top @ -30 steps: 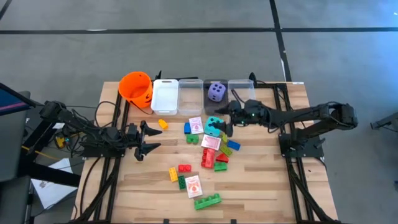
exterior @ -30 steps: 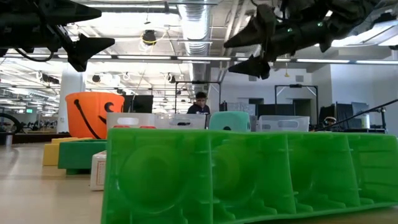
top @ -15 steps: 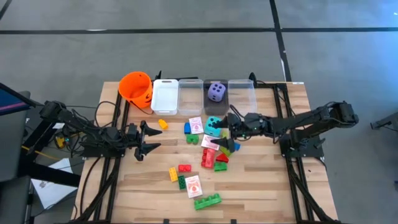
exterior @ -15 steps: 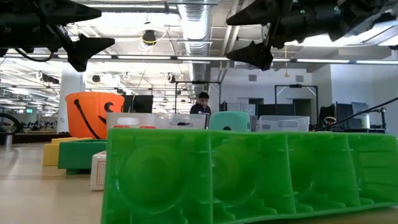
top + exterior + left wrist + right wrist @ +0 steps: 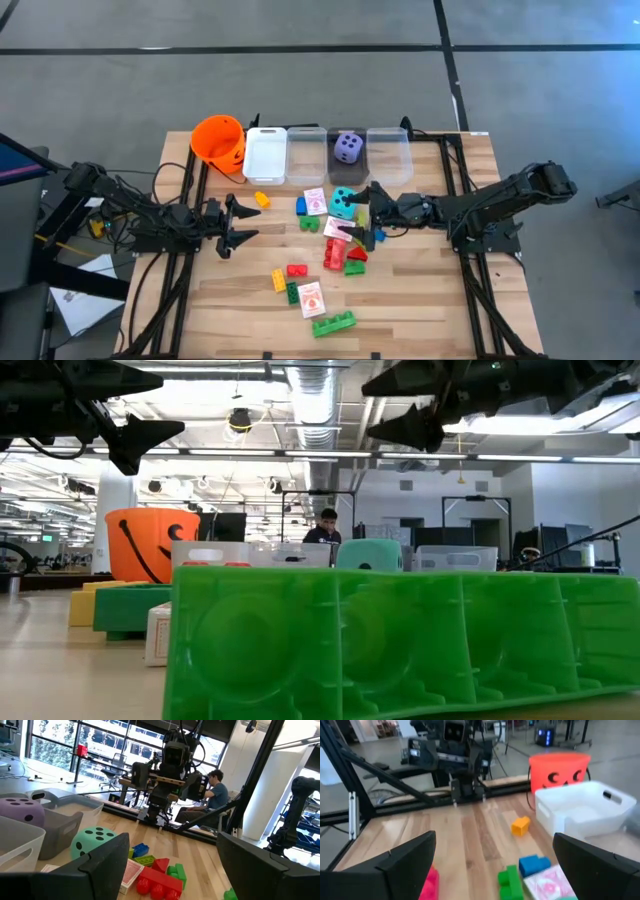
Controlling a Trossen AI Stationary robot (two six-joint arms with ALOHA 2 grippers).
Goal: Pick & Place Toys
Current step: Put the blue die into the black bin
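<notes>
Toys lie mid-table: a teal die (image 5: 344, 203), pink-white cards (image 5: 315, 200), a red brick (image 5: 335, 255), a blue brick (image 5: 301, 206), a yellow brick (image 5: 262, 199) and a long green brick (image 5: 333, 323) near the front edge. A purple die (image 5: 348, 148) sits in a dark grey bin (image 5: 336, 163). My right gripper (image 5: 370, 214) is open and empty, above the pile's right side beside the teal die. My left gripper (image 5: 243, 223) is open and empty above bare table left of the toys. In the left wrist view the teal die (image 5: 95, 840) lies ahead.
An orange bucket (image 5: 218, 140), a white bin (image 5: 266, 155) and a clear bin (image 5: 388, 153) line the far edge. More bricks and a card (image 5: 311, 298) lie toward the front. The green brick (image 5: 400, 640) fills the low view. A person (image 5: 323, 526) sits in the room behind.
My right gripper has gone toward the table's near edge, from beside the teal die's far side to over the right of the toy pile, and has stayed open. The toys have not moved.
</notes>
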